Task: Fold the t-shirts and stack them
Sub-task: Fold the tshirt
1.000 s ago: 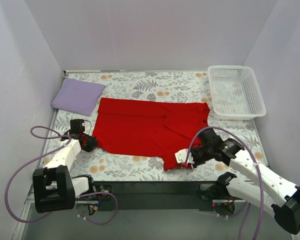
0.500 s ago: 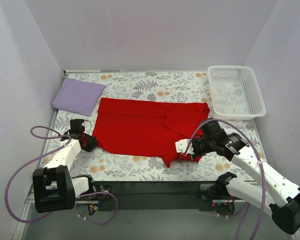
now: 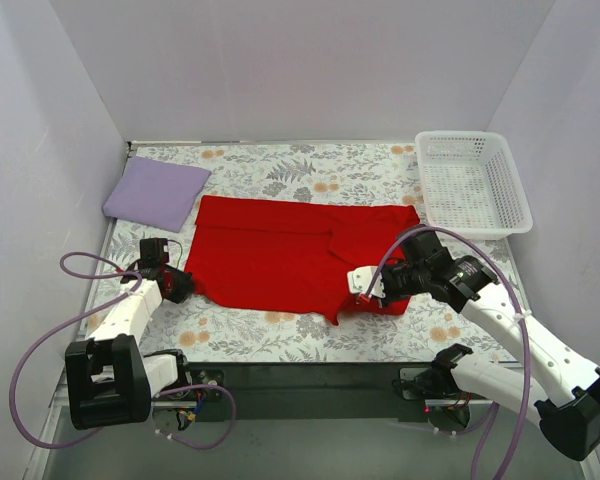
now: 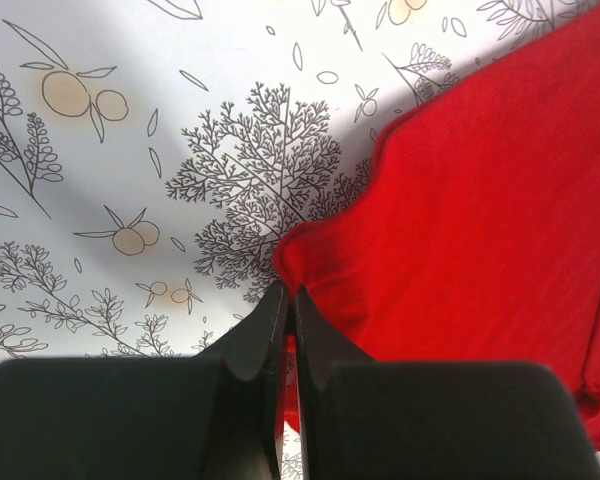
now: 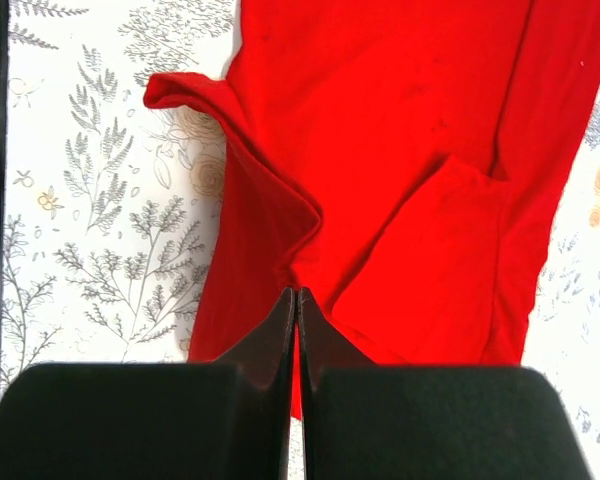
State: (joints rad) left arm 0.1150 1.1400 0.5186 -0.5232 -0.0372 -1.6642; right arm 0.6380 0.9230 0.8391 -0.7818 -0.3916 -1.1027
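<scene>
Right gripper [image 3: 364, 283]: has moved in from the near edge, drawing the near corner of the red t-shirt [image 3: 270, 255] inward. Arm raised, jaws together on a raised fold. Left gripper [image 3: 183, 288]: low at the shirt's left corner, jaws together, seemingly pinching its edge. T-shirts: two, with the lavender t-shirt [image 3: 157, 192] folded, far left. Basket [image 3: 473, 190]: one, far right.

1. A robotics lab test cell is indicated: a cloth-draped table [image 3: 280, 165] is enclosed by plain pale walls [image 3: 300, 70].
2. A cabled left arm [image 3: 130, 312] and right arm [image 3: 525, 335] are bolted at its near edge.
</scene>
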